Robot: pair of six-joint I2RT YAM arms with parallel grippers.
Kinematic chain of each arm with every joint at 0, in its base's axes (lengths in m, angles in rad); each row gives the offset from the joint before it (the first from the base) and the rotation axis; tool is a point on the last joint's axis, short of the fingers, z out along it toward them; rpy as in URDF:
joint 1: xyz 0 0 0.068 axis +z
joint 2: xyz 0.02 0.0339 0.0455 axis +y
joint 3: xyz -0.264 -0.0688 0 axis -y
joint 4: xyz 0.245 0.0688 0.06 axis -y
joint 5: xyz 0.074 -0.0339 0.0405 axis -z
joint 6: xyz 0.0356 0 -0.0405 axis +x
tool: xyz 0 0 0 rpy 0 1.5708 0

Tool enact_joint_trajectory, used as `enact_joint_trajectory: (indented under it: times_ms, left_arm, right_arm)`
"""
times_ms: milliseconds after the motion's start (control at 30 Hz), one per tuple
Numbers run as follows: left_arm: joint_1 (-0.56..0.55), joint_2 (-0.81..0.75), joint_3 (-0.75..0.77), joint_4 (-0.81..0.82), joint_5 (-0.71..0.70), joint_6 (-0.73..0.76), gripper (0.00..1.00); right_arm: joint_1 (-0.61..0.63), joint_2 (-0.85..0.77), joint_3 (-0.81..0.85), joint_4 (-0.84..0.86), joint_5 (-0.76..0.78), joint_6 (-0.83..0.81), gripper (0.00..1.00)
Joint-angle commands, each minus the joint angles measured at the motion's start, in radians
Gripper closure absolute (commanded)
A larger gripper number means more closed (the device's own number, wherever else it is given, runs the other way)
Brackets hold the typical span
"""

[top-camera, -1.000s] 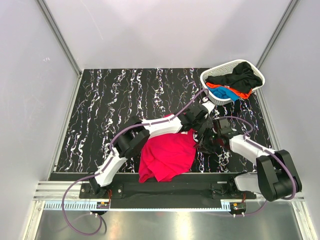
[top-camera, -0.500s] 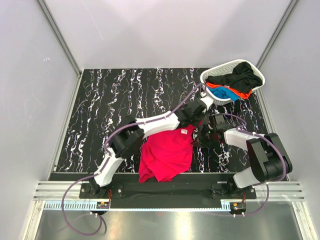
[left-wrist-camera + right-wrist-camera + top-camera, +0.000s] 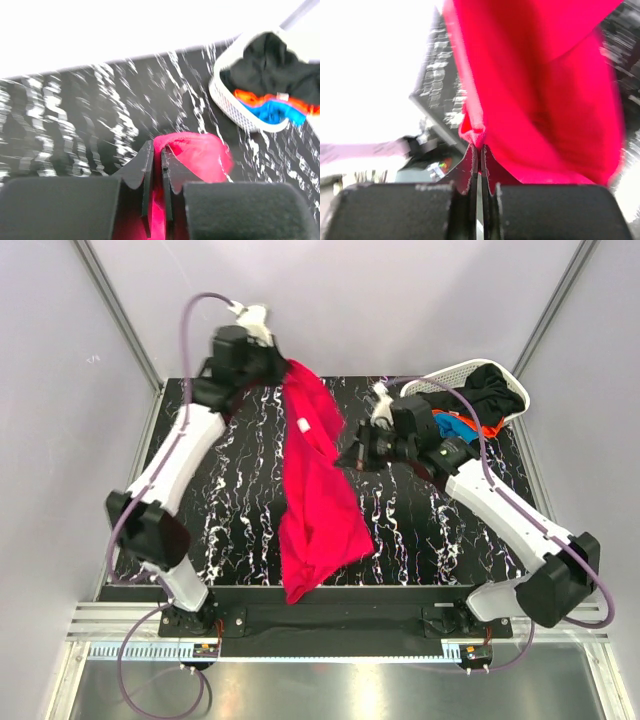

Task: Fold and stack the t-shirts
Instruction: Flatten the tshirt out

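So the big, soft, bright pinkish-red t-shirt (image 3: pixel 315 510) is up in the air right now, strung between the two arms over the middle of the black bench (image 3: pixel 230 490) with the white marble veins. One end is way up at the far left. From there the cloth runs down in a long, loose drape toward the near edge of the bench. From where I'm standing I can't tell if the bottom end touches the surface or just hangs over it. There's a small white tag (image 3: pixel 303 425) showing partway down.

The left tool (image 3: pixel 280 366) is raised high at the back, its two black fingers (image 3: pixel 148 172) pressed nearly together, with a fold of the red cloth pinched between them. The right tool (image 3: pixel 348 458) sits lower, just right of the drape. Its wrist view shows its fingers (image 3: pixel 470 167) squeezed tight on a rolled bit of the hem, with the rest of the shirt billowing out beyond.

Over in the far right corner is the white plastic lattice basket (image 3: pixel 230 107). It's well apart from the red shirt and has more laundry in it: a black shirt (image 3: pixel 270 60) heaped on top and spilling over the rim, then an orange shirt (image 3: pixel 255 97) and a blue shirt (image 3: pixel 280 112) peeking out beneath it at the front edge. All three are crumpled, none folded.
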Motion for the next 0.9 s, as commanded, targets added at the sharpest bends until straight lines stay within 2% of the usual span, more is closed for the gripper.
enact_joint_trajectory:
  times_ms: [0,167,233,367,500,533,600,733,867]
  left_arm:
    - [0.052,-0.165,0.056,0.027,0.127,0.045,1.0]
    - [0.256,-0.326,0.103,0.019,0.114,0.017,1.0]
    - [0.331,-0.378,0.183,-0.013,0.095,0.029,1.0]
    - [0.351,-0.419,0.336,-0.121,-0.017,0.146,1.0]
    - [0.351,-0.43,0.462,-0.163,-0.125,0.252,1.0]
    - [0.35,-0.432,0.484,-0.171,-0.218,0.287,1.0]
    - [0.35,-0.426,0.551,-0.177,-0.283,0.345,1.0]
    - [0.351,-0.393,0.642,-0.162,-0.372,0.427,1.0]
    - [0.351,-0.309,0.663,-0.154,-0.335,0.425,1.0]
  right_arm:
    - [0.119,0.008,0.22,-0.07,-0.078,-0.077,1.0]
    - [0.278,0.099,0.513,-0.099,-0.158,-0.14,1.0]
    - [0.317,0.15,0.643,-0.106,-0.207,-0.157,1.0]
    - [0.406,0.264,0.847,-0.145,-0.247,-0.191,1.0]
    - [0.481,0.378,1.123,-0.246,-0.262,-0.22,1.0]
    - [0.499,0.398,1.166,-0.255,-0.281,-0.217,1.0]
    - [0.515,0.446,1.267,-0.255,-0.298,-0.19,1.0]
    - [0.53,0.481,1.356,-0.298,-0.281,-0.176,1.0]
    - [0.519,0.412,1.22,-0.317,-0.169,-0.203,1.0]
